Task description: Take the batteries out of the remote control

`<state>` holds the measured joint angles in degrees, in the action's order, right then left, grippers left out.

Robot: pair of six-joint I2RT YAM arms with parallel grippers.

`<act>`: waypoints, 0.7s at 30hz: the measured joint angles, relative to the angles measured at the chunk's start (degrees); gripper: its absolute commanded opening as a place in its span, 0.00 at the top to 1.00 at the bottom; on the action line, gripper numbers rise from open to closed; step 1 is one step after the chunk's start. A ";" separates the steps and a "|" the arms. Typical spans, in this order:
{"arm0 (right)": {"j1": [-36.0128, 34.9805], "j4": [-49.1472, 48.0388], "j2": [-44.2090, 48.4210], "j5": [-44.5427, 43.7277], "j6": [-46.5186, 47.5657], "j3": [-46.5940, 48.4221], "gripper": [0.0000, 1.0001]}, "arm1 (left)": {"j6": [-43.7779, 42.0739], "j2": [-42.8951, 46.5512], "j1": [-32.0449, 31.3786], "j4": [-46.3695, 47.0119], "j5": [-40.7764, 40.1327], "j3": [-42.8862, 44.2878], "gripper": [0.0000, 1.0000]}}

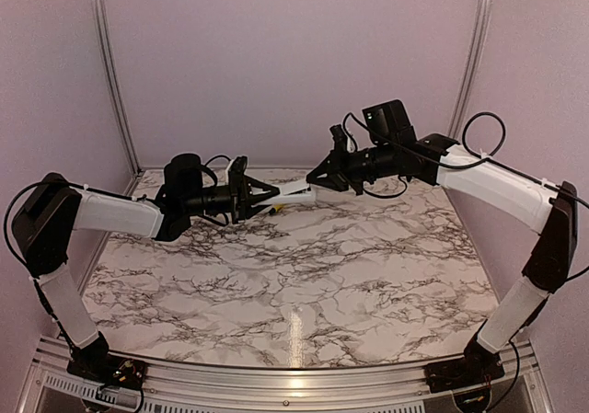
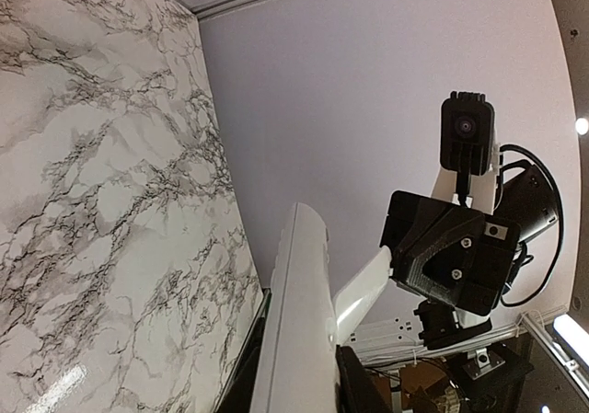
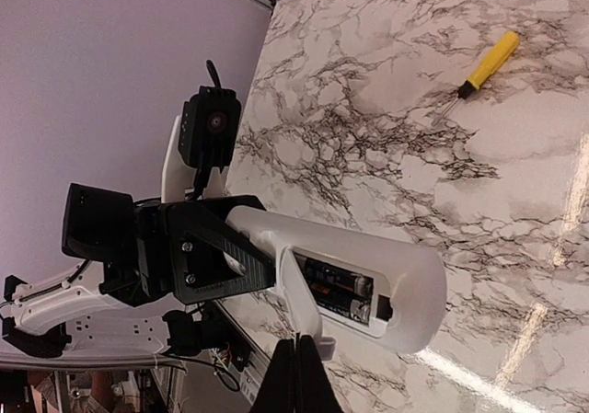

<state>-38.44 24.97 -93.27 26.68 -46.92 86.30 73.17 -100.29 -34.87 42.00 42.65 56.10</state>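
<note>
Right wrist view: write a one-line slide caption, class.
Left gripper holds the remote, compartment open, batteries inside; screwdriver lies on the table.

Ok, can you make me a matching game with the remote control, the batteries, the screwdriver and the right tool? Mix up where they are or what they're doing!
Column A
1. remote control
2. batteries
3. screwdriver
4. right tool

Column B
a. lying on the marble table
b. shut, fingers pressed together
c. held up in the air by the left tool
d. tucked inside the uncovered slot

Right pairs: 1-c, 2-d, 3-a, 4-b
</note>
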 measured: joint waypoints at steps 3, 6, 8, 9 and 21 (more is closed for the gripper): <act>0.11 0.81 -0.70 -0.04 0.02 0.00 1.00 | -0.42 -0.33 0.04 -0.72 -0.79 0.02 1.00; 0.17 1.88 -1.57 -0.11 0.07 0.00 1.00 | -0.61 -1.11 0.09 -1.01 -1.38 0.02 1.00; 0.13 2.38 -2.25 -0.02 0.04 0.00 1.00 | -0.68 -1.73 0.07 -1.14 -1.55 0.07 1.00; 0.13 2.62 -2.67 0.04 0.07 0.00 1.00 | -0.76 -1.92 -0.02 -1.11 -1.57 0.09 1.00; 0.09 3.50 -4.50 0.22 0.02 0.00 1.00 | -2.21 -2.05 -0.07 -1.44 -2.27 0.09 1.00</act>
<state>-38.35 28.47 -97.78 26.89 -46.89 86.30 70.96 -102.35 -34.94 40.56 40.38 56.18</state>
